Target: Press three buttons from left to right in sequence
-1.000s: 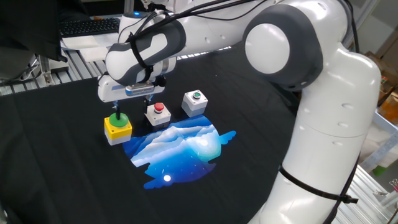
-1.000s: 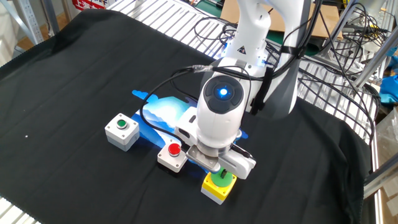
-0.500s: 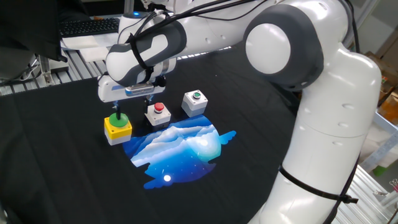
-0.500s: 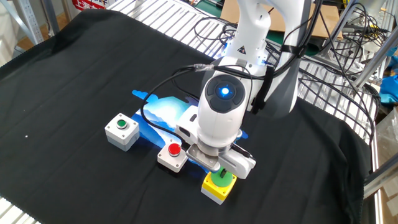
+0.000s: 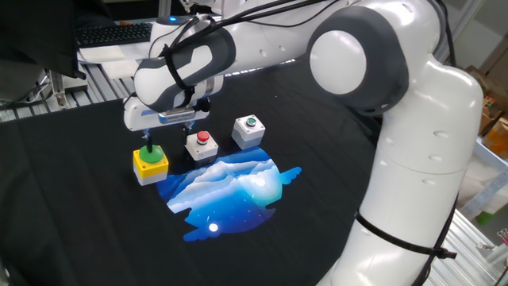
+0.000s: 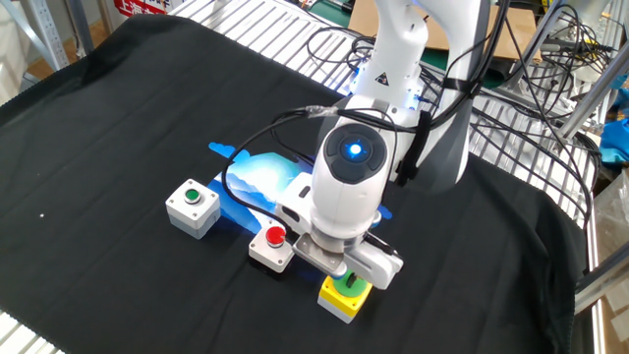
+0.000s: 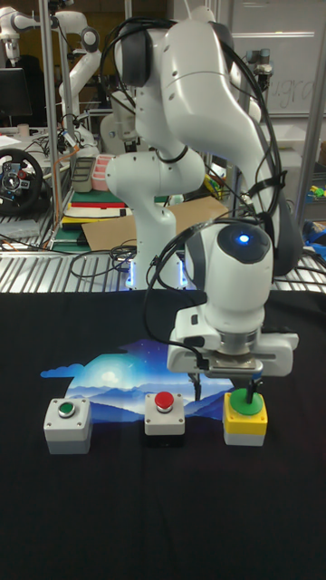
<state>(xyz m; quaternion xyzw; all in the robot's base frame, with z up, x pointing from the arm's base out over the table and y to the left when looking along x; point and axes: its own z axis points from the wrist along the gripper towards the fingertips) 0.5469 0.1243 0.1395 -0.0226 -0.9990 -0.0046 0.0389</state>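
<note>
The three buttons stand in a row on the black cloth. The big green dome on its yellow box (image 5: 149, 156) (image 6: 345, 295) (image 7: 244, 419) is at one end. The small red button on a white box (image 5: 202, 141) (image 6: 274, 241) (image 7: 164, 405) is in the middle. The small green button on a white box (image 5: 250, 127) (image 6: 193, 204) (image 7: 66, 415) is at the other end. My gripper (image 5: 169, 135) (image 7: 225, 385) hangs open over the yellow box. One of its fingertips (image 7: 253, 388) rests on the green dome and the other hangs beside the red button.
A blue and white printed patch (image 5: 230, 191) lies on the black cloth just beside the button row. A metal frame and cables (image 6: 511, 88) run along the table's edge. The robot's large white arm (image 5: 413, 143) leans over one side.
The hand has hardly moved and is still at the green dome button. The buttons have not moved.
</note>
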